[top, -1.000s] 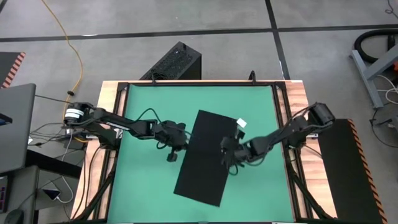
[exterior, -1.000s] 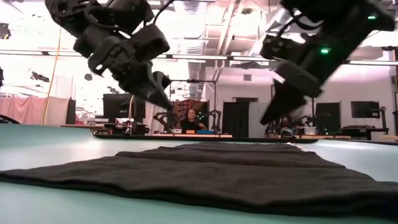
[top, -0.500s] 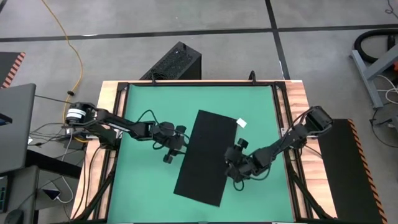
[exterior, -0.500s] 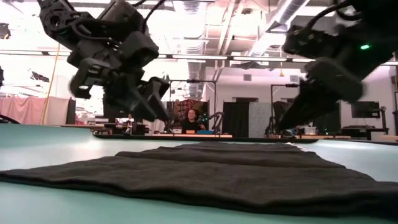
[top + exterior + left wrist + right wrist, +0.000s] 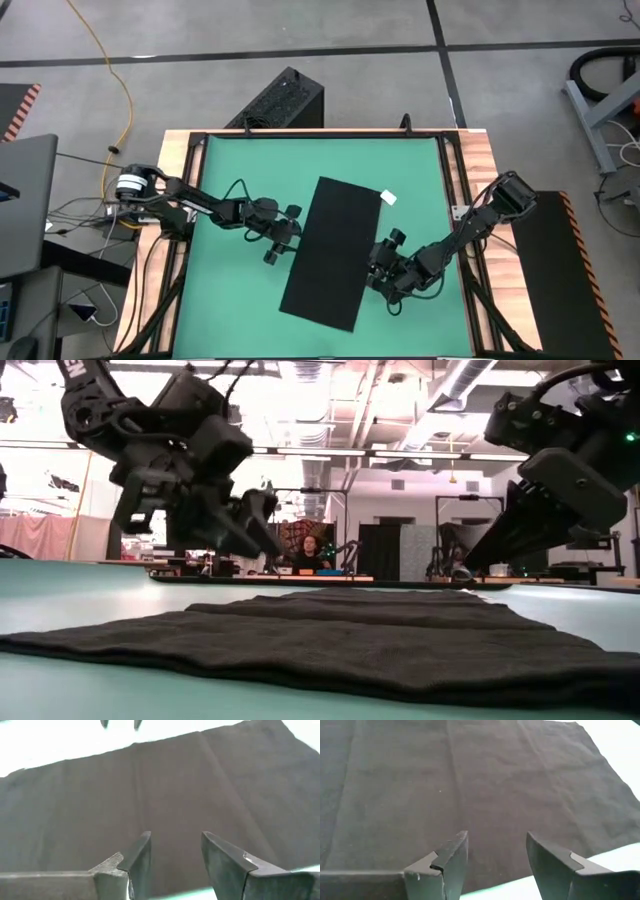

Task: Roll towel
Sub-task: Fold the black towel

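The black towel (image 5: 333,252) lies flat and spread out on the green mat (image 5: 240,170), a long rectangle slanting from far right to near left. Its small white tag (image 5: 388,198) is at the far right corner. My left gripper (image 5: 296,233) is open at the towel's left long edge, its fingers over the cloth (image 5: 175,805). My right gripper (image 5: 373,268) is open at the right long edge, nearer the table's front. In the low view both grippers, the left (image 5: 262,538) and the right (image 5: 470,560), hang above the towel (image 5: 340,635) without touching it.
A black frame (image 5: 455,180) borders the mat. Bare green mat lies on the far side and to the left of the towel. A black box (image 5: 280,100) stands on the floor beyond the far edge. A person (image 5: 312,550) sits in the room behind.
My left gripper has opened, rolled a little and sunk toward the towel's left edge. My right gripper has moved from over the towel's middle toward the table's near right, to the towel's right long edge, and lower. The towel has stayed where it was.
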Tool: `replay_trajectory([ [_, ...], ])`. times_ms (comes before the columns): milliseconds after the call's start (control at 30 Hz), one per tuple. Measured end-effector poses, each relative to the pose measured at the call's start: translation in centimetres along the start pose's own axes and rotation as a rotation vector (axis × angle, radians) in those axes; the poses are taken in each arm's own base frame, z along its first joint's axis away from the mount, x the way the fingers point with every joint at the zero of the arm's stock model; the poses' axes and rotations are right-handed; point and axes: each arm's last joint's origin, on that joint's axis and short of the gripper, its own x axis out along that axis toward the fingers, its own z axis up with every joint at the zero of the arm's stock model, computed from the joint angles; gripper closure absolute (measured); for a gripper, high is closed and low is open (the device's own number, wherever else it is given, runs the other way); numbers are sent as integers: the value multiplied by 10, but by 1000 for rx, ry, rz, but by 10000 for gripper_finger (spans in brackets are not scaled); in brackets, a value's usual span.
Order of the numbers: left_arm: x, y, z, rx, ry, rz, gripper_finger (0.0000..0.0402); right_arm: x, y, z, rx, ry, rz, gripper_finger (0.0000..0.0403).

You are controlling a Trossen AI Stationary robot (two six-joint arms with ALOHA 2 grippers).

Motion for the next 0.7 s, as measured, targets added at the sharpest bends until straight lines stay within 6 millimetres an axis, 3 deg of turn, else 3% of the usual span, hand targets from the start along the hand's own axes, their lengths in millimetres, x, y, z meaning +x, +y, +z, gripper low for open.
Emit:
replay_trajectory([
  [300,12,10,-24,-86,45,32,239,-5,4,-2,-28,-14,22,182],
  [700,12,10,-27,-120,54,12,239,1,-11,-30,26,-145,1,182],
])
